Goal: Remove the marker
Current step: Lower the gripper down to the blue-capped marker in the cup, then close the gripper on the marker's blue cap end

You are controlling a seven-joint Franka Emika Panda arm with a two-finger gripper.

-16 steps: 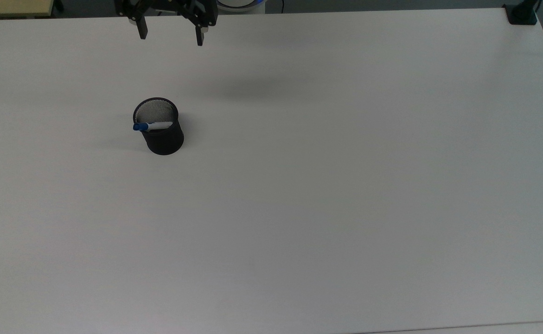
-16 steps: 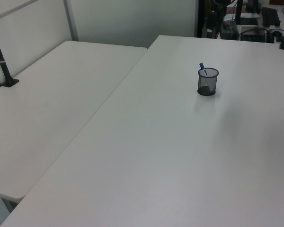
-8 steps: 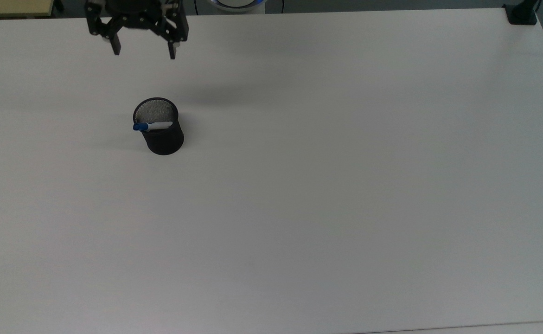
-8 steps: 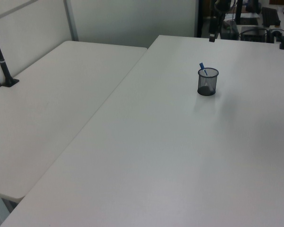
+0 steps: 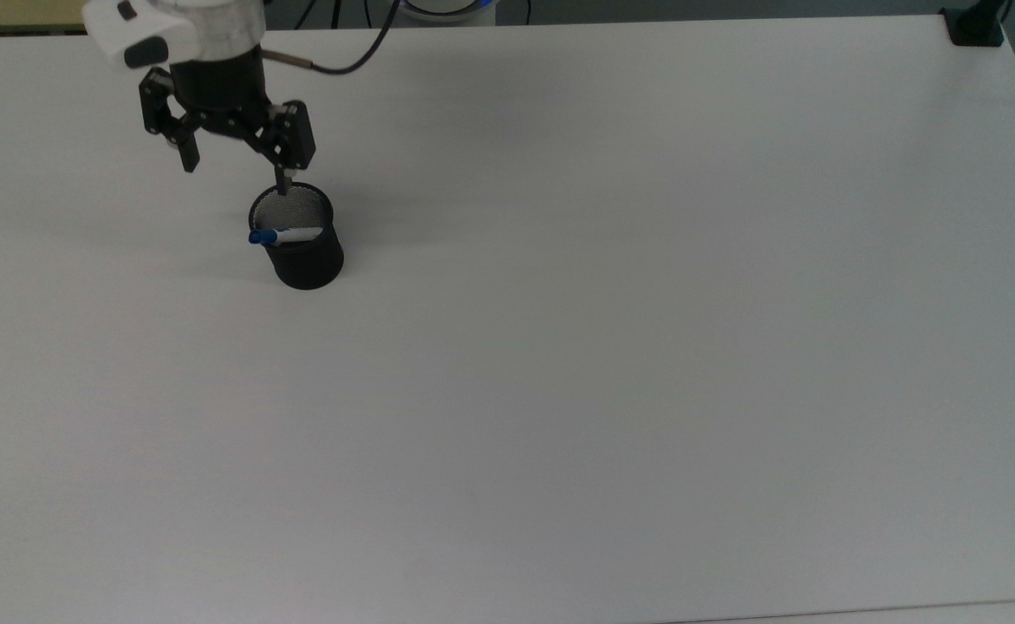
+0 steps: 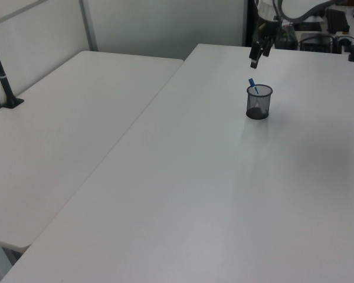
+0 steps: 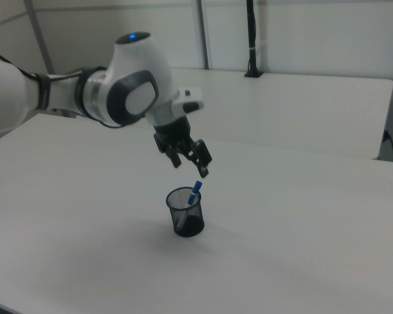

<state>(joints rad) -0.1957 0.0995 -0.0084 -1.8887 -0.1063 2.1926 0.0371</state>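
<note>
Gripper (image 5: 235, 176) spread wide, empty, above the cup (image 5: 299, 238). Marker (image 5: 284, 235) leans in the cup, blue cap over the rim. I'd centre on the cap, match its tilt, then descend without touching the rim.

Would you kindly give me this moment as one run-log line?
phase: approach | hand: open, above cup, nothing held | marker: leaning in black mesh cup, blue cap up | table: white
</note>
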